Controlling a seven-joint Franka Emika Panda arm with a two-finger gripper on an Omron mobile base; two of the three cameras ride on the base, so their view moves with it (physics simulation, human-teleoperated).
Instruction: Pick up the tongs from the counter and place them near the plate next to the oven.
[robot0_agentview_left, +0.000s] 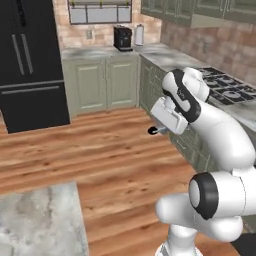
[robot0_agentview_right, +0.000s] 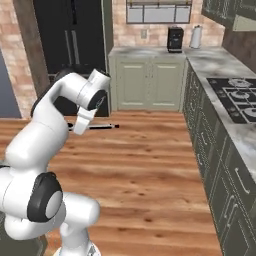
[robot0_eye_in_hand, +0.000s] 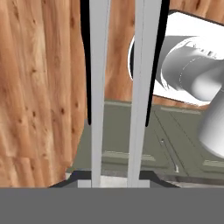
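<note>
My gripper (robot0_agentview_right: 80, 127) is shut on the tongs (robot0_agentview_right: 102, 126), which I hold roughly level above the wooden floor. In the right base view they show as a thin dark rod pointing right. Their black end (robot0_agentview_left: 153, 131) pokes out left of the white hand in the left base view. Seen from the hand, the tongs (robot0_eye_in_hand: 99, 87) run up the picture as two grey bars with black edges, rising from my gripper (robot0_eye_in_hand: 116, 179). A corner of the marbled counter (robot0_agentview_left: 40, 220) lies at the lower left. The plate and the oven are out of view.
Sage-green cabinets with a marbled top and a black hob (robot0_agentview_left: 227, 87) run along the right. A black fridge (robot0_agentview_left: 30, 60) stands at the back left. On the back counter are a coffee machine (robot0_agentview_right: 175, 40) and a white roll. Open wooden floor lies between.
</note>
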